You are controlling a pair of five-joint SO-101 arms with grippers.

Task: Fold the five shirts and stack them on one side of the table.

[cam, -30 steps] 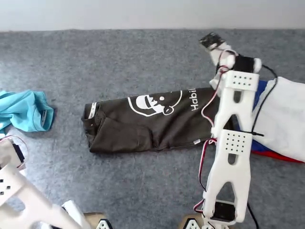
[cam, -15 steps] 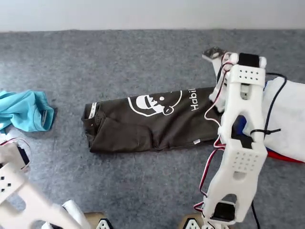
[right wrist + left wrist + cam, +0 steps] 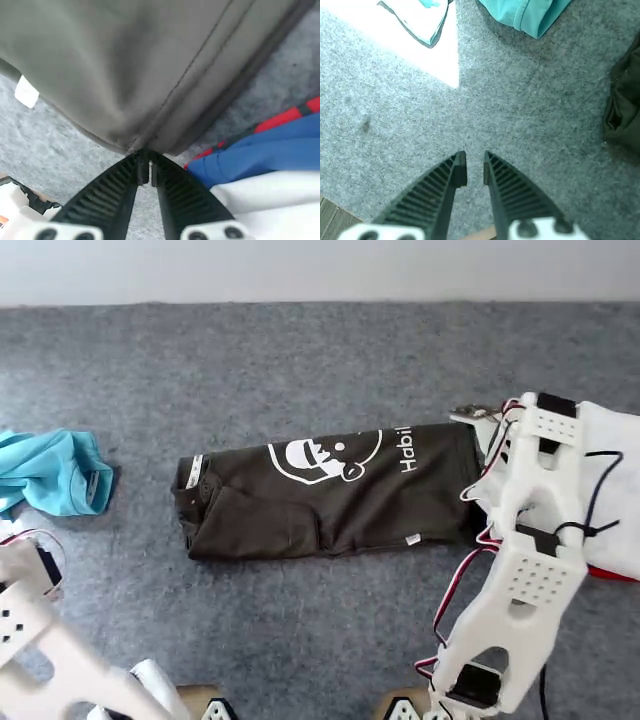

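Observation:
A dark brown shirt (image 3: 320, 495) with a white print lies folded into a long strip across the middle of the grey table. My right gripper (image 3: 478, 420) is at the strip's right end. In the right wrist view the fingers (image 3: 146, 170) are pressed together on the hem of the brown shirt (image 3: 150, 65). A crumpled teal shirt (image 3: 55, 472) lies at the left edge. My left gripper (image 3: 474, 170) hovers over bare carpet with a narrow gap between its fingers. The teal shirt (image 3: 525, 15) lies beyond it, and the brown shirt's collar end (image 3: 622, 100) is off to one side.
A white shirt (image 3: 610, 480) lies on blue and red cloth (image 3: 260, 155) at the table's right edge, partly under my right arm. The left arm's base (image 3: 40, 640) stands at the front left corner. Grey carpet (image 3: 300, 620) stretches in front of the brown shirt.
My right arm has swung down and to the right, from above the table's back to the brown shirt's right end. The shirts have not shifted. The left arm has barely moved.

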